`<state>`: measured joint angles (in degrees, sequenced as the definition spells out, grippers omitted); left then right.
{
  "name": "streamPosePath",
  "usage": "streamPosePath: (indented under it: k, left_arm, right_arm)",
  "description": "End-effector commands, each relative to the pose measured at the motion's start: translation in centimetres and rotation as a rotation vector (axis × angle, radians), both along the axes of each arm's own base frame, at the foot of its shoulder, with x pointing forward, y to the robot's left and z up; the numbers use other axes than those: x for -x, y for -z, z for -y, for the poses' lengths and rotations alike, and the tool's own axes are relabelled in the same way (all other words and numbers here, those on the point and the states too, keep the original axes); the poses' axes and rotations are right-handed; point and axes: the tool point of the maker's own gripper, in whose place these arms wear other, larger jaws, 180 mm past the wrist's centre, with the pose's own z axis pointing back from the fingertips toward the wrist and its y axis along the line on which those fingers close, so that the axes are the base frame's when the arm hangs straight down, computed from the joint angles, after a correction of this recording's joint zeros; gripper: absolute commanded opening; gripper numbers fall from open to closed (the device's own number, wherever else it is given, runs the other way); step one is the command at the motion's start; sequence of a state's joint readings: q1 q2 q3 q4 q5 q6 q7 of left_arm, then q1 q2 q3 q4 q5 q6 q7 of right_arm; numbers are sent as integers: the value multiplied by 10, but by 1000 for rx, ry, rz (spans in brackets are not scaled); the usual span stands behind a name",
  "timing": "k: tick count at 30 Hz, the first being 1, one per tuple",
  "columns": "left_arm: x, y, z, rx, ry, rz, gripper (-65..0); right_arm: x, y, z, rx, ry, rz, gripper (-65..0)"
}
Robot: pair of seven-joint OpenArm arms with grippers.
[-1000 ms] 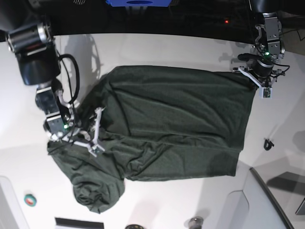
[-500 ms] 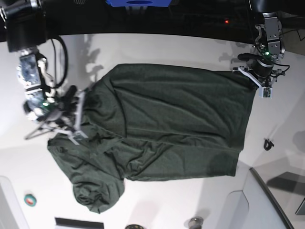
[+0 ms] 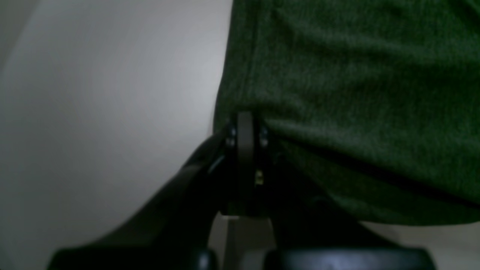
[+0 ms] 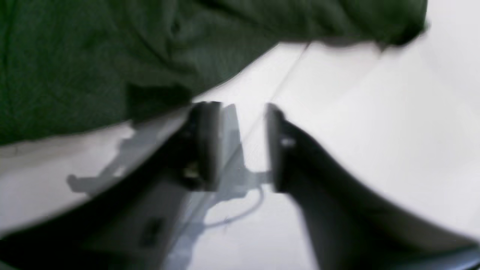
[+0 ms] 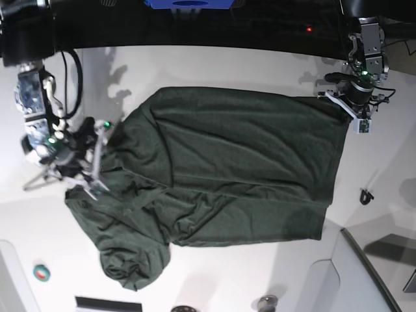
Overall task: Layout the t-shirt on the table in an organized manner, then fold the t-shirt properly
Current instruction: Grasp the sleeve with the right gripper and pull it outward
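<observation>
The dark green t-shirt lies spread on the white table, with a bunched sleeve at the lower left. My left gripper is shut on the shirt's top right corner. In the left wrist view the gripper pinches the hem of the shirt. My right gripper is open and empty at the shirt's left edge. In the right wrist view the gripper hangs over bare table, with the shirt just beyond its fingers.
A green tape roll lies at the lower left. A small black object lies right of the shirt. A grey tray-like edge sits at the bottom right. A blue object is at the far edge.
My right gripper has moved left and slightly up, off the shirt's folds to its left edge. The left gripper and the shirt's held corner have not moved.
</observation>
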<state>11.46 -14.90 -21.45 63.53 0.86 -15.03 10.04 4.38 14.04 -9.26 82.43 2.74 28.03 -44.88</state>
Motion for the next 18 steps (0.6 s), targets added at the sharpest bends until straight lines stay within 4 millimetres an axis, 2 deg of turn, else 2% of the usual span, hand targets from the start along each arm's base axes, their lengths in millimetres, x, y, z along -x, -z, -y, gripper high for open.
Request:
streamPosePath:
  k: [1,3,8,11,18]
  left_arm:
    - [36,26,-1,-10,0,-184,-650]
    - [36,26,-1,-10,0,-184,-650]
    - [36,26,-1,-10,0,-184,-650]
    - [36,26,-1,-10,0,-184,-650]
    - [36,26,-1,-10,0,-184,-650]
  right_arm:
    - [-12,-9,-8,-17,-17,35,-308]
    - [-16,-5,-14,-13,-40,25,-243]
    - [-22,6,-31,-30,-55,-18,-285]
    - [-23,12,-39,-48,-51,-40,-288]
    - [-24,28,-40,-70,-36,-73,-290]
